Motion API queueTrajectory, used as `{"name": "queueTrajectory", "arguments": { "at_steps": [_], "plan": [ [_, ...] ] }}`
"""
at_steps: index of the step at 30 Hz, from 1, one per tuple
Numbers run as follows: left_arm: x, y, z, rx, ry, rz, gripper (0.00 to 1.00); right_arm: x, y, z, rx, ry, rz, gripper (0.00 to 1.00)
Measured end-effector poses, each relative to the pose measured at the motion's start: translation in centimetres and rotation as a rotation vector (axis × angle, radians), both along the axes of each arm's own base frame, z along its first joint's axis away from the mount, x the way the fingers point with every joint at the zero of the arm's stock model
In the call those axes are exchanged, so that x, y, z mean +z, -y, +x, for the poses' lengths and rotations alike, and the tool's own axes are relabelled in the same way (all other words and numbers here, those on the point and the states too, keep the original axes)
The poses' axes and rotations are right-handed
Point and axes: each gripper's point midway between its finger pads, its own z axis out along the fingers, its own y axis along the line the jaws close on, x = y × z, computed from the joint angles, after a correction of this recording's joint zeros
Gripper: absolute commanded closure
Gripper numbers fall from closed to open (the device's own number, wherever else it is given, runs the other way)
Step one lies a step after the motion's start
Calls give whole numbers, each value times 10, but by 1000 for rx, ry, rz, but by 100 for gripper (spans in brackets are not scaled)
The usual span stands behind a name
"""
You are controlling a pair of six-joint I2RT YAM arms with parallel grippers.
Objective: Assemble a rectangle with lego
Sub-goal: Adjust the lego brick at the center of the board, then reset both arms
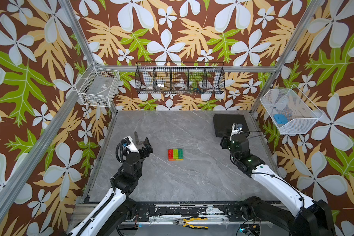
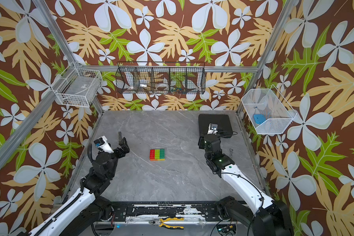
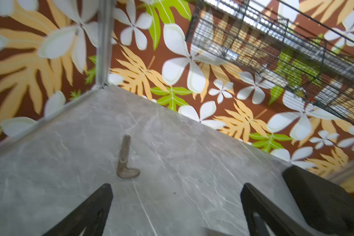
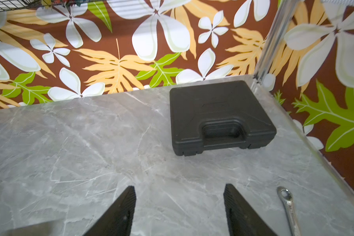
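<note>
Bare tabletop [image 1: 192, 179] rings the rectangle [image 1: 175, 154] on every side. Beyond it to the right a black case [image 1: 223, 122] blocks the back corner; left of it lies a bent bolt [image 1: 136, 137] (low, flat).

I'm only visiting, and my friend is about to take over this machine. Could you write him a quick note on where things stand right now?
Left gripper: open and empty, out to the left of the job, by a bent metal piece.
Right gripper: open and empty, in front of the black case.
Lego: joined into the rectangle, flat on the table between the arms and touching neither. No loose bricks in sight.
Done: the rectangle looks assembled, with red, lime and green strips over an orange and yellow layer.
Left: probably nothing but a check of the fit.
</note>
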Motion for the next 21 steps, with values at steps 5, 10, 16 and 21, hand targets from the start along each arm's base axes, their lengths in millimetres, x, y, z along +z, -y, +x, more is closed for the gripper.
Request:
{"name": "queueTrajectory", "arguments": {
  "at_steps": [5,10,16,21],
  "plan": [
    [4,-31,-5,194,38,108,0,25,39,6,-123,106,-114,26],
    [-29,-49,-12,313,31,206,1,-14,91,5,-279,57,-156,28],
    [-56,-55,-7,362,-42,323,0,-86,106,-12,-298,-27,-185,30],
    [-83,-67,-4,350,-87,343,0,-96,105,-16,-275,13,-189,31]
  ]
}}
